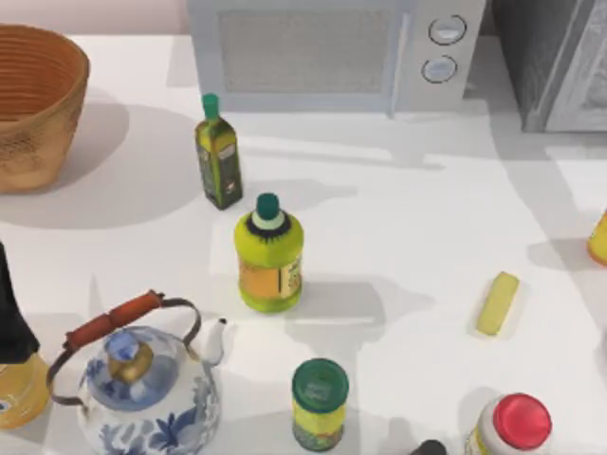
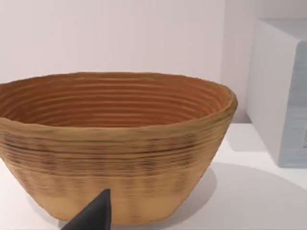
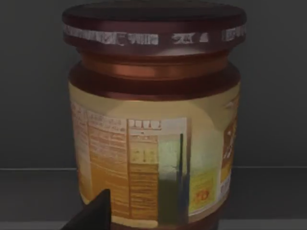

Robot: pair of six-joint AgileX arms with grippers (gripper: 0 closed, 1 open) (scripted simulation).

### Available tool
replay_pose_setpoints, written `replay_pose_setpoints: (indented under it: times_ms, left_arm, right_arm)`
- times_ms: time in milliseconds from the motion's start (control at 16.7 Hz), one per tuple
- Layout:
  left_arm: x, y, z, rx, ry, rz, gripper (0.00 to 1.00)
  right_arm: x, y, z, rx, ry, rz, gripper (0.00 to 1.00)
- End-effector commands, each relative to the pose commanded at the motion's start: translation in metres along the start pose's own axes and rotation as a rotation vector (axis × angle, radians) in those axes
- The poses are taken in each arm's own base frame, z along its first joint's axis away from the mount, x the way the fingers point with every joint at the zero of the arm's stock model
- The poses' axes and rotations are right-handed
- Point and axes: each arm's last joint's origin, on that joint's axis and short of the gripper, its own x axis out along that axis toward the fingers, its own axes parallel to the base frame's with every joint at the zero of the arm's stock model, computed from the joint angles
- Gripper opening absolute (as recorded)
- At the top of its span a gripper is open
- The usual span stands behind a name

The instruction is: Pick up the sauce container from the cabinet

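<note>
In the right wrist view the sauce container point(image 3: 153, 120) stands upright straight in front of the right gripper point(image 3: 93, 213), very near, in a dark grey space that I judge to be the inside of the cabinet point(image 1: 550, 57), which stands at about 2 o'clock on the table in the top view. Its long axis is vertical, so the approach should be level. The right arm is clearly the nearer; one dark fingertip shows, and I cannot tell how far the fingers are open. The left gripper point(image 2: 91, 215) faces the wicker basket point(image 2: 115, 143) at about 10 o'clock.
</note>
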Motion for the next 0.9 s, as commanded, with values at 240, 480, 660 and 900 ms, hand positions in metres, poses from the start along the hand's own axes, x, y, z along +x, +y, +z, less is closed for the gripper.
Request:
replay_pose_setpoints:
  times_ms: [240, 480, 660, 900]
  left_arm:
    - [0.000, 0.000, 0.000, 0.000, 0.000, 0.000, 1.00]
    - [0.000, 0.000, 0.000, 0.000, 0.000, 0.000, 1.00]
    - [0.000, 0.000, 0.000, 0.000, 0.000, 0.000, 1.00]
    - [0.000, 0.000, 0.000, 0.000, 0.000, 0.000, 1.00]
  right_arm:
    - [0.029, 0.024, -0.006, -0.001, 0.002, 0.011, 1.00]
    - [0.030, 0.025, -0.007, -0.001, 0.003, 0.010, 1.00]
    - [0.037, 0.026, -0.005, 0.000, 0.000, 0.012, 1.00]
    - [0.063, 0.028, -0.003, 0.001, -0.002, 0.013, 1.00]
